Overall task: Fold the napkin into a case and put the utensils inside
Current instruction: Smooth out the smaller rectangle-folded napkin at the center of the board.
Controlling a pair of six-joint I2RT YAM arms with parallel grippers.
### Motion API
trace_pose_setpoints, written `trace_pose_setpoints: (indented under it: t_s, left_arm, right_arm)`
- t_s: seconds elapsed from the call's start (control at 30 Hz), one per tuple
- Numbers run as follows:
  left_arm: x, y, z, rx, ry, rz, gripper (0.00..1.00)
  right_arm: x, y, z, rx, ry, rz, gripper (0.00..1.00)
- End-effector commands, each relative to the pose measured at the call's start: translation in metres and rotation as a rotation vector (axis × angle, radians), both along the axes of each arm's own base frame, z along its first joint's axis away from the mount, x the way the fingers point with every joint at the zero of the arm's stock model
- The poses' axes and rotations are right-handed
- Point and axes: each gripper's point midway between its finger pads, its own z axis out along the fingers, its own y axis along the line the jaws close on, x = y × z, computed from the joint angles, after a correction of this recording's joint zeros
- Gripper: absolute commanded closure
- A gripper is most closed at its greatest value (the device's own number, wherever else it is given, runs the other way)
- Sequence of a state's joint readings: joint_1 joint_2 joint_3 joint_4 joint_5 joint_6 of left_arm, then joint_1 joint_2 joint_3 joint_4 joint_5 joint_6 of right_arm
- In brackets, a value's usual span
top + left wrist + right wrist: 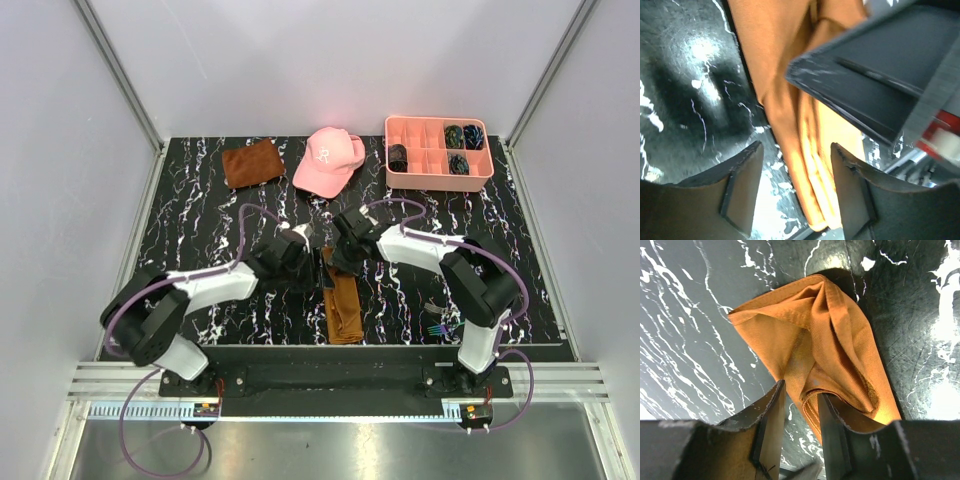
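left gripper [796, 170] had its jaws wide apart over the napkin [785, 75], right gripper [800, 412] jaws just slightly apart, straddling one fold

The napkin [343, 305] is laid on the worktop [200, 220]; the utensils [436, 326] are set to its right; a cap [328, 160] and tray [438, 178] are placed behind.

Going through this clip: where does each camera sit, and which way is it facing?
Top external: fixed above and behind the bases, looking down on the table; both arms show whole, with the left gripper and right gripper at the napkin.
Left wrist: on the left arm, looking down past its own fingers at the napkin; the other arm's dark housing crosses the top right.
Right wrist: on the right arm, looking down past its own fingers at the napkin's bunched end.
Shared: all three show the napkin on the black marbled table.
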State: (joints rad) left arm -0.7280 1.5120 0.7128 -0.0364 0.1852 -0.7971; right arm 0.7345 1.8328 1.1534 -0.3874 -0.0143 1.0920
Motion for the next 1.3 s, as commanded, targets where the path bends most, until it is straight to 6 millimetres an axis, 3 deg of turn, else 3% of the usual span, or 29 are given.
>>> trace_pose_setpoints:
  t_s: [0.0, 0.17, 0.4, 0.67, 0.8, 1.07, 1.27]
  left_arm:
    - [0.012, -0.006, 0.038, -0.074, -0.112, 0.025, 0.34]
    - [0.011, -0.019, 0.019, -0.057, -0.049, -0.024, 0.31]
    - [0.012, -0.015, -0.005, 0.002, -0.015, -0.008, 0.36]
    - [0.013, -0.001, -0.027, 0.097, 0.023, 0.025, 0.68]
    - [0.011, 0.004, -0.033, 0.123, 0.029, 0.028, 0.74]
    - [0.011, 0.000, -0.026, 0.095, 0.024, 0.021, 0.78]
    - [0.010, -0.002, -0.022, 0.085, 0.019, 0.018, 0.79]
  right_arm:
    - [0.004, 0.016, 0.012, 0.038, -0.022, 0.019, 0.59]
    - [0.003, 0.017, 0.011, 0.058, 0.004, -0.024, 0.60]
    - [0.003, 0.023, 0.022, 0.098, 0.012, -0.044, 0.61]
    - [0.004, 0.015, 0.033, 0.068, -0.060, 0.038, 0.59]
    - [-0.003, 0.002, 0.033, 0.019, -0.086, 0.104, 0.45]
    - [-0.016, -0.025, 0.043, 0.020, -0.085, 0.101, 0.32]
    - [-0.009, -0.034, 0.045, 0.043, -0.104, 0.115, 0.24]
